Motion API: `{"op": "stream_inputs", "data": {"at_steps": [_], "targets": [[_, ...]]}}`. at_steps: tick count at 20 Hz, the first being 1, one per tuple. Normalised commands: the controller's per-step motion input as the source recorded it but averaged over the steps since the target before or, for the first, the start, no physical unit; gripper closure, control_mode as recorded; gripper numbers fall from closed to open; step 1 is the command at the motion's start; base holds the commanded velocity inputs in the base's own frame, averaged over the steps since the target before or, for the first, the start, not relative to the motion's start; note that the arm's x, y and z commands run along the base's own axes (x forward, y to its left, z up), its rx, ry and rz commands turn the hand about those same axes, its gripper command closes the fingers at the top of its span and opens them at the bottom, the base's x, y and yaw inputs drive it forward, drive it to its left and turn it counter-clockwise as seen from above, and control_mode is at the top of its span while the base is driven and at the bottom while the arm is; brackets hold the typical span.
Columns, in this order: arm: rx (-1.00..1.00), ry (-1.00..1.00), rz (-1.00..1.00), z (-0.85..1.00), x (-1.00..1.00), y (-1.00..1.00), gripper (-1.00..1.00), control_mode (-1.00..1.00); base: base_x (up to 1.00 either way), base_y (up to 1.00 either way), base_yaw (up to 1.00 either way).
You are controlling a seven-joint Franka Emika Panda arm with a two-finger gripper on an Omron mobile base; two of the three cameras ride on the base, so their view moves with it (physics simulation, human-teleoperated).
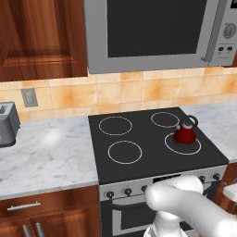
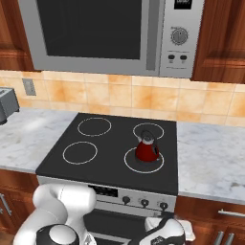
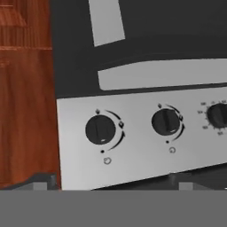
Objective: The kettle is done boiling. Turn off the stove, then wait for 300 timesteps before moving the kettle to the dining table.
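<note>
The kettle (image 1: 185,134) stands upright on the near right burner ring of the stove (image 1: 139,166), its dark arched handle above the red body; in the right base view the same kettle (image 2: 147,149) sits on the near right ring, well apart from the front panel. The marble worktop (image 1: 51,152) flanks the cooktop on the left and right, with a toaster (image 1: 7,122) at its far left and a microwave (image 2: 105,33) mounted above. The arm reaches low in front of the oven, and the gripper (image 3: 113,184) faces the steel front panel, where the hand view shows a row of dark knobs: one knob (image 3: 100,129) near the left end of the panel, a second knob (image 3: 166,121) to its right, and part of a third knob (image 3: 219,115) at the edge. The fingers (image 3: 42,182) are spread wide, their tips at the bottom of the hand view, pinching nothing and apart from every knob. The step in hand appears to be the wait after turning off the stove; the kettle is not yet moved. The next move probably calls for drawing the spread fingers back from the knobs and waiting before moving the kettle. Which knob governs the kettle's burner cannot be told from these views.
</note>
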Motion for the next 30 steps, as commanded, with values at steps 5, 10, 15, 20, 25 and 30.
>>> {"op": "stream_inputs", "data": {"at_steps": [5, 10, 15, 20, 25, 30], "targets": [[-0.19, -0.10, 0.00, 0.39, -0.03, 0.01, -1.00, -1.00, 0.00, 0.00, 0.00], [-0.22, -0.12, 0.00, 0.43, -0.05, 0.01, -1.00, -1.00, 0.00, 0.00, 0.00], [-0.22, -0.13, 0.00, 0.50, -0.06, 0.01, -1.00, -1.00, 0.00, 0.00, 0.00], [-0.24, -0.14, 0.00, 0.52, -0.01, 0.06, -1.00, -1.00, 0.00, 0.00, 0.00], [-0.26, -0.09, 0.00, 0.49, 0.00, 0.11, -1.00, -1.00, 0.00, 0.00, 0.00], [-0.27, -0.06, 0.00, 0.45, 0.01, 0.10, -1.00, -1.00, 0.00, 0.00, 0.00]]}}
